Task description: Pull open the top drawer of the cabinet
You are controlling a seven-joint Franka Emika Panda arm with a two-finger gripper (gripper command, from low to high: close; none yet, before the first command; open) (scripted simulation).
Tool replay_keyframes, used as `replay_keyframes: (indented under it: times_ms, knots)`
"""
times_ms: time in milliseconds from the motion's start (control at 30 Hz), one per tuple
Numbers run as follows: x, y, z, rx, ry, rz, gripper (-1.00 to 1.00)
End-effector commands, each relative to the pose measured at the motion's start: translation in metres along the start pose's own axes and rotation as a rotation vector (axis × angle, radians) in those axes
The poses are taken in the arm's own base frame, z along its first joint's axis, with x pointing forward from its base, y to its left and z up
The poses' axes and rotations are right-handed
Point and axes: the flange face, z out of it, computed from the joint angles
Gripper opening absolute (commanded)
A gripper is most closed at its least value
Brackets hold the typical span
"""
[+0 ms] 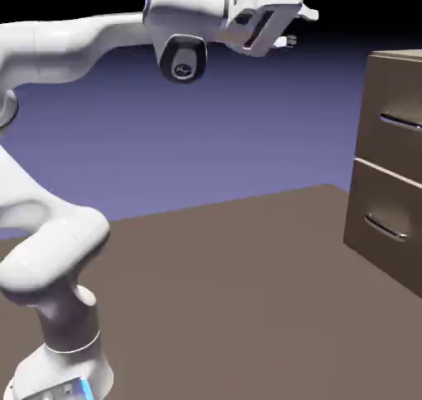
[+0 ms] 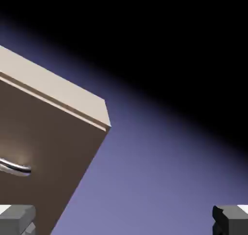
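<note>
Pincer [image 1: 290, 29]: spread wide, empty, well short of cabinet [image 1: 394, 163].
Approach: descend, centre top drawer [image 1: 391, 118] handle [image 1: 400, 123] between fingertips [image 2: 17, 217].

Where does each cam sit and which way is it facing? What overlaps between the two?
Exterior view: fixed, off the robot, beside it; the white arm rises from lower left and reaches right toward the cabinet; the open gripper is short of it, above the top drawer.
Hand view: on the hand, looking along the gripper; two grey fingertips at the bottom edge, wide apart, nothing between them.
Shared: the cabinet, rolled in the hand view, with one silver handle end showing.
</note>
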Motion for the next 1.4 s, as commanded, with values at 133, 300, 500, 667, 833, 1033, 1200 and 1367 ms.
replay_keyframes:
  times_ms: [133,300,500,667,833,1033,1200,1367]
  knots:
    - [0.018,-0.038,-0.001,0.015,0.093,-0.14,0.0]
    - [0.021,-0.079,0.01,0.032,0.164,-0.289,0.0]
    - [0.004,-0.125,0.044,0.056,0.218,-0.467,0.0]
    - [-0.025,-0.154,0.087,0.082,0.239,-0.609,0.0]
    - [-0.065,-0.172,0.142,0.111,0.241,-0.735,0.0]
    - [-0.127,-0.173,0.216,0.15,0.223,-0.858,0.0]
    - [-0.187,-0.157,0.279,0.182,0.198,-0.93,0.0]
    - [-0.25,-0.127,0.337,0.206,0.168,-0.972,0.0]
